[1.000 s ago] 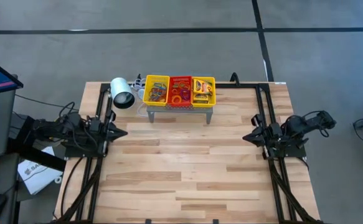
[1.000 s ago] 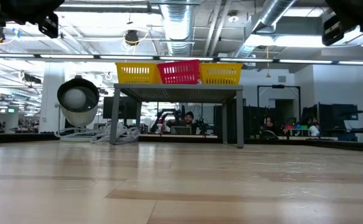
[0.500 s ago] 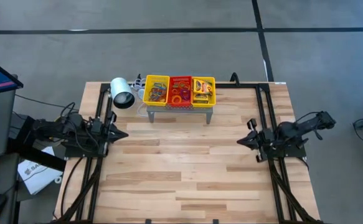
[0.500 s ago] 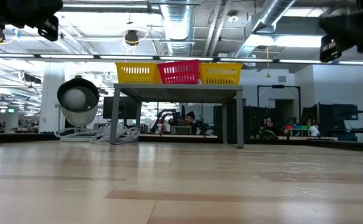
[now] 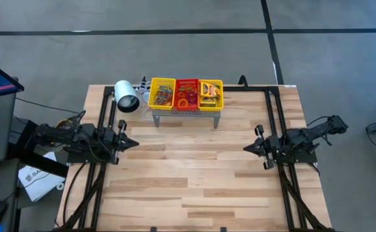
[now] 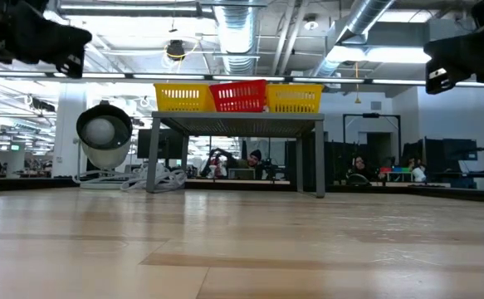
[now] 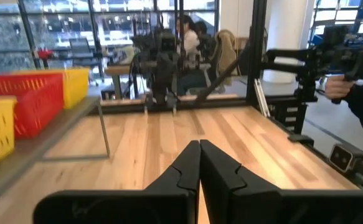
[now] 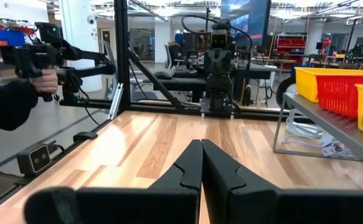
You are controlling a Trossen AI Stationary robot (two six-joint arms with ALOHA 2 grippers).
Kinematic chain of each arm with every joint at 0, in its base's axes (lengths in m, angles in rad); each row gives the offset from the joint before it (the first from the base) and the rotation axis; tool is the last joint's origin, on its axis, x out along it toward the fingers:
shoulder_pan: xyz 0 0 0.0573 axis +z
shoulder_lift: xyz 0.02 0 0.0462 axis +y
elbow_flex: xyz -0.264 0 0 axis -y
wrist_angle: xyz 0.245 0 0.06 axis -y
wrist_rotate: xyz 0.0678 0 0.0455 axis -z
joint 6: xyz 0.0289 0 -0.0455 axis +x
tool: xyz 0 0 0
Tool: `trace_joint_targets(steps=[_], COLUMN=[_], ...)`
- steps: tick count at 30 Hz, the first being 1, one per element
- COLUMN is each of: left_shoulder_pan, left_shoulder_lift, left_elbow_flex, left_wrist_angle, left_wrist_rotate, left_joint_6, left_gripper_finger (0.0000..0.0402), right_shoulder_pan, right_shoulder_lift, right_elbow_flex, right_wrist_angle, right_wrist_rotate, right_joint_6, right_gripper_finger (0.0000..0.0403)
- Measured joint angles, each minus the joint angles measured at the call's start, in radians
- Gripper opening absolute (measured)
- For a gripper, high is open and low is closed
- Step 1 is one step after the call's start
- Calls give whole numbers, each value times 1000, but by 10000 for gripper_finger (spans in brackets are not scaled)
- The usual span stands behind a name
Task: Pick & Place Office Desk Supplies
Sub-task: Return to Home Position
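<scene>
The left tool (image 5: 131, 143) is hanging above the desk (image 5: 194, 183) near its 9 o'clock edge. Its two fingers (image 7: 182, 167) are pressing flat against each other, clenched on nothing and touching nothing. The right tool (image 5: 247, 148) is hovering opposite it near the 3 o'clock edge, likewise clenched and empty, with its fingers (image 8: 186, 165) meeting along one seam. Both tools are pointing inward toward the desk's middle, well apart from each other.

At the desk's 12 o'clock, a small grey shelf (image 6: 237, 119) is carrying three bins in a row, side against side. The lamp-side yellow bin (image 5: 162, 80) is holding a tangle of thin rubber-band loops (image 5: 164, 96) in orange, red and purple. The red bin (image 5: 188, 80) in the middle is holding orange and red rings (image 5: 186, 98). The far yellow bin (image 5: 211, 81) is holding yellow-orange printed card packets (image 5: 208, 95). A white cylindrical lamp (image 5: 127, 98) is sitting just beside the shelf, at its 9 o'clock.
</scene>
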Motion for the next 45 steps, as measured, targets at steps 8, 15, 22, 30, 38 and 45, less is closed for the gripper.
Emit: trace_joint_targets(steps=[8,15,22,30,38,45], left_shoulder_pan=[0,0,0,1,1,1], left_shoulder_lift=[0,0,0,1,1,15], left_elbow_flex=[-34,-36,-78,-113,-113,-113], left_wrist_angle=[-1,40,127,173,131,129], left_wrist_rotate=[0,25,45,45,43,43], left_joint_6=[-19,-15,-12,-15,-18,-17], left_gripper_finger=[1,1,1,1,1,1], right_shoulder_pan=[0,0,0,0,0,-1], right_shoulder_lift=[0,0,0,0,0,42], right_elbow_flex=[0,0,0,1,1,18], right_wrist_angle=[-3,-4,-5,-6,-6,-54], right_wrist_rotate=[0,0,0,0,0,4], right_joint_6=[3,10,10,18,18,39], right_gripper_finger=[0,0,0,0,0,0])
